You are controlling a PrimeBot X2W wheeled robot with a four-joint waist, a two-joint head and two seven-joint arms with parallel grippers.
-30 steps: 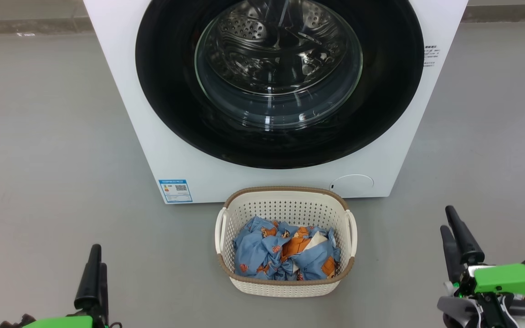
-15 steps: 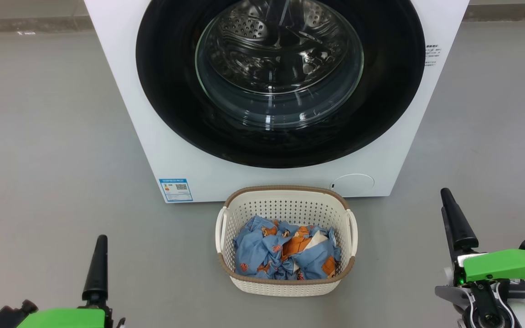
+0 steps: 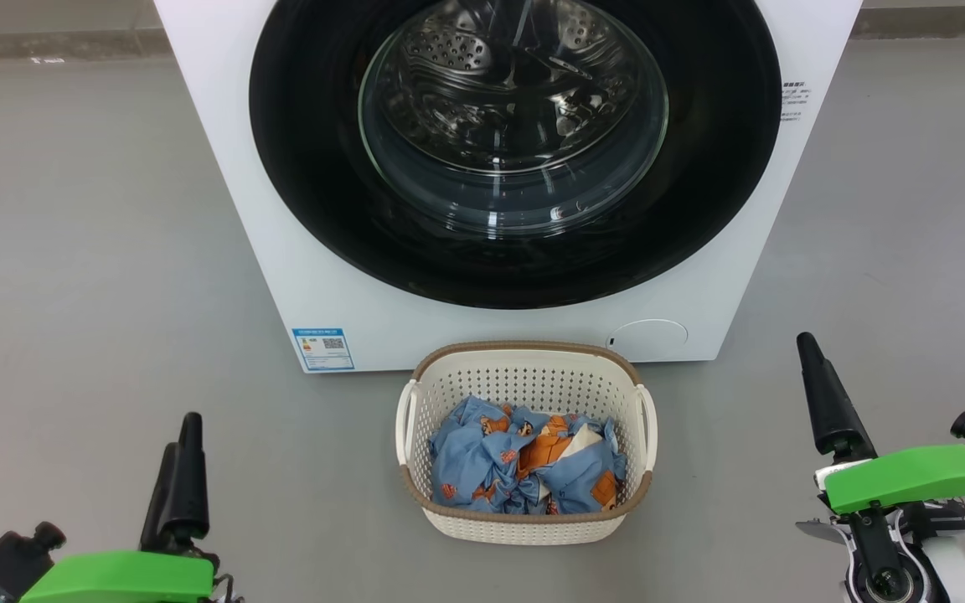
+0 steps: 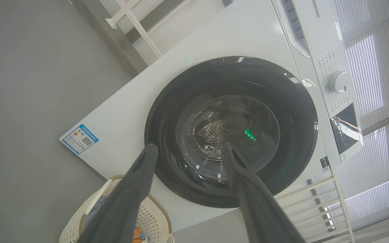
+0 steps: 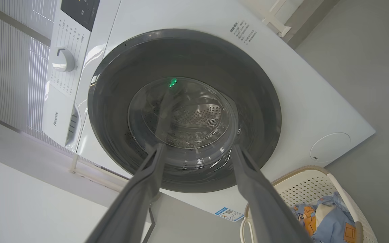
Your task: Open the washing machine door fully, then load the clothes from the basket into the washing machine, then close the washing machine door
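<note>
**Door shut, clothes in basket, both end effectors wide open & empty**

The washing machine (image 3: 491, 339) stands on the grey floor (image 3: 72, 293), front toward the robot. The washing machine door (image 3: 307, 184) lies flush w/ the white front, i.e. closed. The steel drum (image 3: 499, 75) shows through the glass bowl. A blue label sticker (image 3: 322, 349) sits at the lower left corner of the front, and a round flap (image 3: 650, 337) at the lower right. In the left wrist view the control knob (image 4: 337, 81) sits on the panel above the door.

The basket (image 3: 524, 528) stands on the floor just in front of the machine, centred below the door. From above it looks near the front panel but prob. not touching. The clothes (image 3: 524, 465) lie bunched in its bottom: light blue w/ orange & a bit of white, all inside the brown rim.

The left end effector (image 4: 189, 146) is at the lower left of the head view, well apart from the basket, fingers aimed toward the machine. The left wrist view shows its two fingers spread wide, nothing between them.

The right end effector (image 5: 198, 146) is at the lower right of the head view, well apart from the basket's right handle. The right wrist view shows both fingers spread wide, holding nothing. Neither end effector touches the door.
</note>
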